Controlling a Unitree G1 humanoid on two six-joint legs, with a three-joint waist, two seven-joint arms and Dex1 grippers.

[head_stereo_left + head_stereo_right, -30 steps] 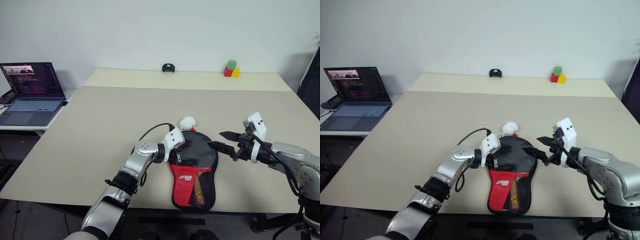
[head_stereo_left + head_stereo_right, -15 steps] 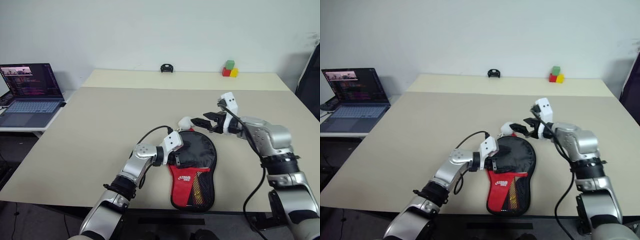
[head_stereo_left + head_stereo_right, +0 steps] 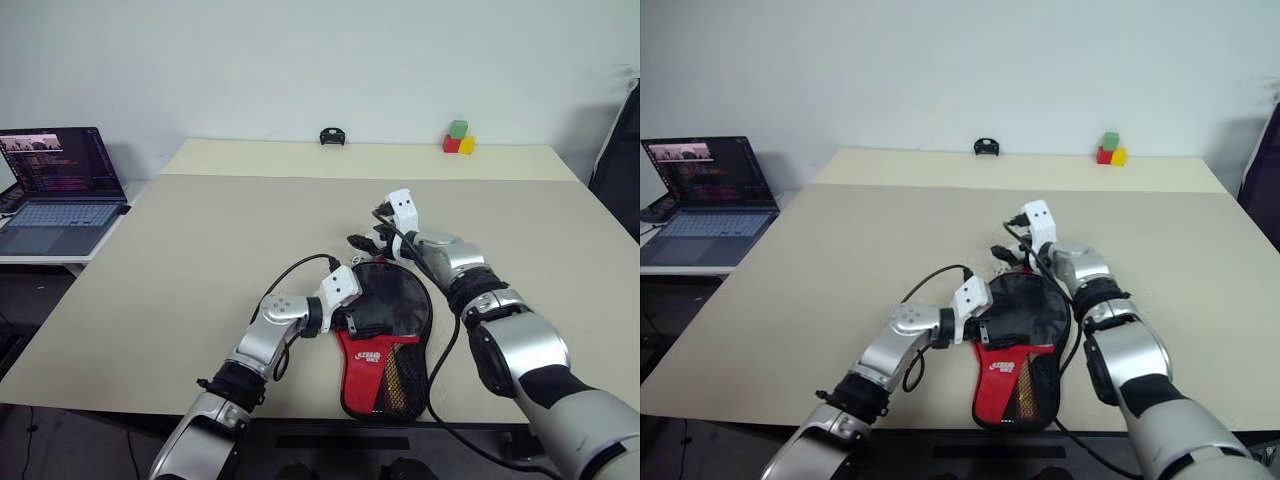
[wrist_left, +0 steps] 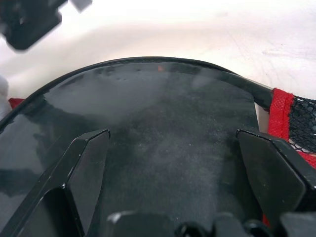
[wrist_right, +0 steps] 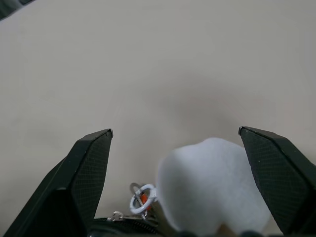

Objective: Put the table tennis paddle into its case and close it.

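The case (image 3: 397,296) lies flat near the table's front edge, its black round part away from me and its red lower part (image 3: 372,358) with the mesh pocket toward me. My left gripper (image 3: 368,320) is open, its fingers (image 4: 86,163) spread low over the black fabric on the case's left side. At the case's far end my right gripper (image 3: 362,243) is open, and the white pompom (image 5: 212,190) sits between its fingers beside a small white ring (image 5: 139,203). The paddle is hidden; a tan shape (image 3: 394,376) shows through the mesh, and I cannot tell what it is.
An open laptop (image 3: 60,185) stands on a low side table at the left. A small black object (image 3: 332,136) and some coloured blocks (image 3: 458,140) sit at the table's (image 3: 200,250) far edge. A dark object (image 3: 620,150) stands at the right.
My right arm has swung from the case's right side forward and left to its far end, at the pompom. The left gripper has stayed on the case.
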